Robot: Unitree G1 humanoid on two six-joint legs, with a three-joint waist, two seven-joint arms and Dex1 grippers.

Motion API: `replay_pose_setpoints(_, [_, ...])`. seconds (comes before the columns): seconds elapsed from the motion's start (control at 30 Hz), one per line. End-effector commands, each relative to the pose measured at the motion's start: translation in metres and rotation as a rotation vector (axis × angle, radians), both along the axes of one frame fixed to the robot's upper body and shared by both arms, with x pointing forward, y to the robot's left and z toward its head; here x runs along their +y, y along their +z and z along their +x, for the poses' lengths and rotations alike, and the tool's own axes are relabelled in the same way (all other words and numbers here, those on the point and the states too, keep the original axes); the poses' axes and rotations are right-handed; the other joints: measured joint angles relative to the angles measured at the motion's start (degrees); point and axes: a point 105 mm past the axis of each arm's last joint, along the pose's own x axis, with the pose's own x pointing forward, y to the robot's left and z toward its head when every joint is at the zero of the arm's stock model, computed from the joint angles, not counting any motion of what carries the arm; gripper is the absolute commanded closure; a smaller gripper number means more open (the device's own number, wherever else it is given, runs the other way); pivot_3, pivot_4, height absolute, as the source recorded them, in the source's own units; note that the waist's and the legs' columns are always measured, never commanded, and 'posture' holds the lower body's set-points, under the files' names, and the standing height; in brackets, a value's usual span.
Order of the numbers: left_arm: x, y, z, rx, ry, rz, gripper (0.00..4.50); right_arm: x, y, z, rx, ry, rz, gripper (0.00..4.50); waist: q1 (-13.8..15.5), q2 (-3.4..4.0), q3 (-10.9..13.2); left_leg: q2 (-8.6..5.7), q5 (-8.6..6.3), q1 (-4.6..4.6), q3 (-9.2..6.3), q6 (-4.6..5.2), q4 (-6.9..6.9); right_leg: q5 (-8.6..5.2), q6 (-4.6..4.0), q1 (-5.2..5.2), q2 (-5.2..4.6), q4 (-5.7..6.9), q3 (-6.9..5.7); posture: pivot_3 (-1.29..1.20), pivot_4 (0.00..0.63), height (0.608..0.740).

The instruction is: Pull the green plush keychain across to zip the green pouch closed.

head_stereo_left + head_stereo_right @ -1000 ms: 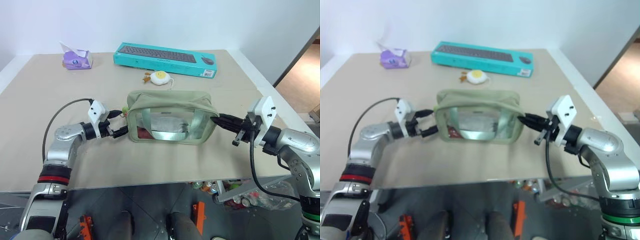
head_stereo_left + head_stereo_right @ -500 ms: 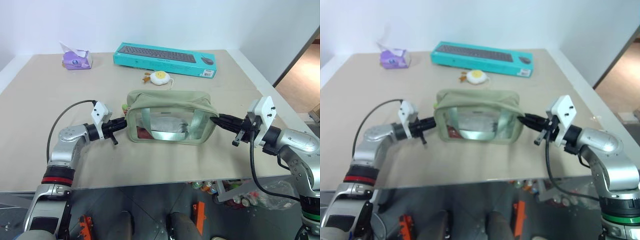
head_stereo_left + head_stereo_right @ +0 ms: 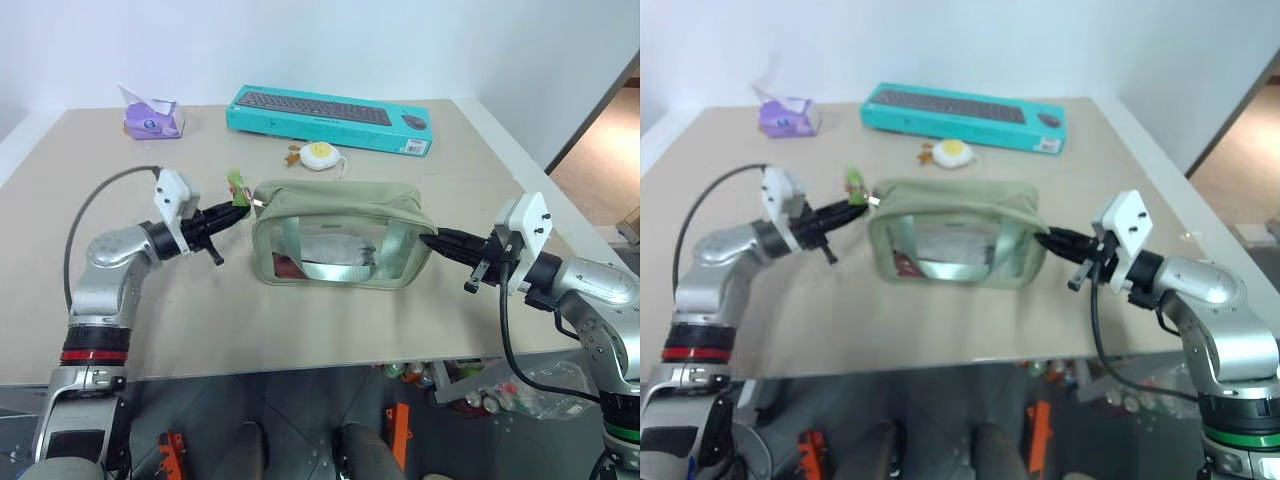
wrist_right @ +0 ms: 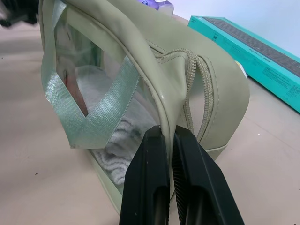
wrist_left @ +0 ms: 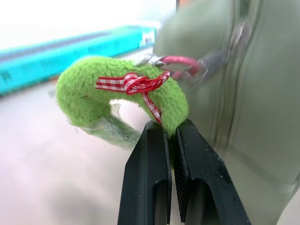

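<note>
Beige tabletop [image 3: 330, 320] fills the scene below a white wall. At its centre sits the green pouch [image 3: 340, 235], upright, clear window facing the robot, white cloth visible inside. At the pouch's 9 o'clock end, near its top, the left gripper [image 3: 236, 212] is clamped on the green plush keychain [image 5: 117, 96]; in the left wrist view the two fingers [image 5: 147, 178] pinch the fuzzy charm just under its red checked ribbon, and a pink clip links it to the zipper. At the pouch's 3 o'clock end the right gripper [image 3: 432, 239] is closed on the pouch's edge fabric, with the zipper running just beside its tips. At 12 o'clock from the pouch lies an egg charm [image 3: 319, 154], beyond it a teal keyboard box [image 3: 330, 117]. A purple tissue pack [image 3: 153, 115] sits at 10 o'clock.
</note>
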Motion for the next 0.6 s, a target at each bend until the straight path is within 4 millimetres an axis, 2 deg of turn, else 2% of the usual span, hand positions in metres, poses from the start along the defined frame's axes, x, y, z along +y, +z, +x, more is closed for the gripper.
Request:
replay_pose_setpoints(0.03, [-0.007,0.045,-0.014,-0.113,-0.035,-0.009,4.46,0.003,0.013,-0.004,-0.052,0.018,-0.011,4.5,0.0,-0.02,0.0,0.01,0.0,0.0,-0.01,0.0,0.01,0.0,0.0,0.0,0.01,0.0,0.0,0.0,0.15,0.74])
replay_pose_setpoints(0.13, [-0.019,0.066,-0.017,-0.167,-0.06,-0.008,4.46,0.004,0.012,-0.003,-0.049,0.024,-0.011,4.5,0.0,-0.03,0.0,0.01,0.0,-0.01,-0.01,0.0,0.01,0.0,0.0,0.0,0.01,0.0,0.0,0.0,0.15,0.74])
replay_pose_setpoints(0.23, [-0.042,0.09,-0.019,-0.244,-0.12,-0.009,4.46,0.006,0.012,0.0,-0.048,0.036,-0.009,4.5,0.0,-0.03,0.0,0.0,0.0,0.0,-0.01,0.0,0.03,-0.01,-0.01,0.01,0.02,0.0,0.0,0.0,0.15,0.74])
replay_pose_setpoints(0.3, [-0.056,0.1,-0.021,-0.268,-0.161,-0.016,4.46,0.007,0.013,0.001,-0.048,0.04,-0.009,4.5,0.0,-0.03,0.0,-0.03,0.0,0.0,0.0,0.0,0.05,0.0,0.0,0.03,0.0,-0.01,0.01,0.0,0.15,0.74])
replay_pose_setpoints(0.47, [-0.08,0.112,-0.025,-0.3,-0.241,-0.025,4.46,0.007,0.013,0.001,-0.048,0.043,-0.012,4.5,-0.1,-0.03,0.0,-0.06,-0.02,-0.02,0.01,0.02,-0.01,-0.01,0.07,-0.01,0.0,-0.05,0.04,0.0,0.15,0.74])
replay_pose_setpoints(0.6, [-0.093,0.112,-0.03,-0.305,-0.301,-0.007,4.46,0.006,0.013,0.0,-0.049,0.04,-0.012,4.5,-0.1,-0.04,0.0,-0.05,-0.03,-0.05,-0.01,0.05,-0.02,-0.03,0.07,-0.04,0.03,-0.05,0.04,0.0,0.15,0.74])
